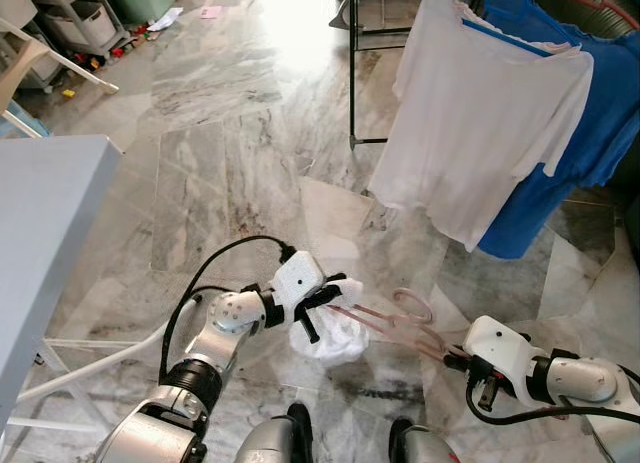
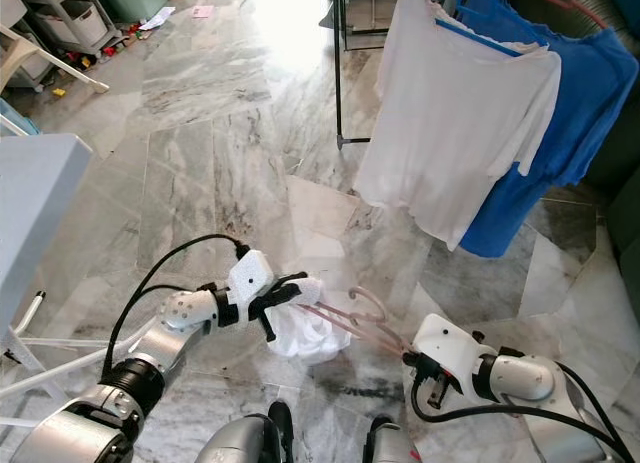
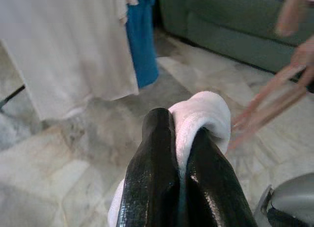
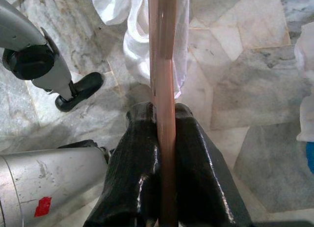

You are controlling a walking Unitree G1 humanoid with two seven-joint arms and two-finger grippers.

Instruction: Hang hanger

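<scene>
The pink hanger (image 1: pixel 400 323) is held low over the marble floor (image 1: pixel 230 173), between the two arms and well short of the rack (image 1: pixel 352 73). The right gripper (image 4: pixel 164 124) is clamped on one end of it. A white cloth (image 1: pixel 335 338) hangs from the other end, and the left gripper (image 3: pixel 179 153) is pinched shut on a fold of it. Far right, a white shirt (image 1: pixel 480 123) and a blue one (image 1: pixel 590 113) already hang. The hanger is carried but not yet hung: lifting and hooking it remain.
</scene>
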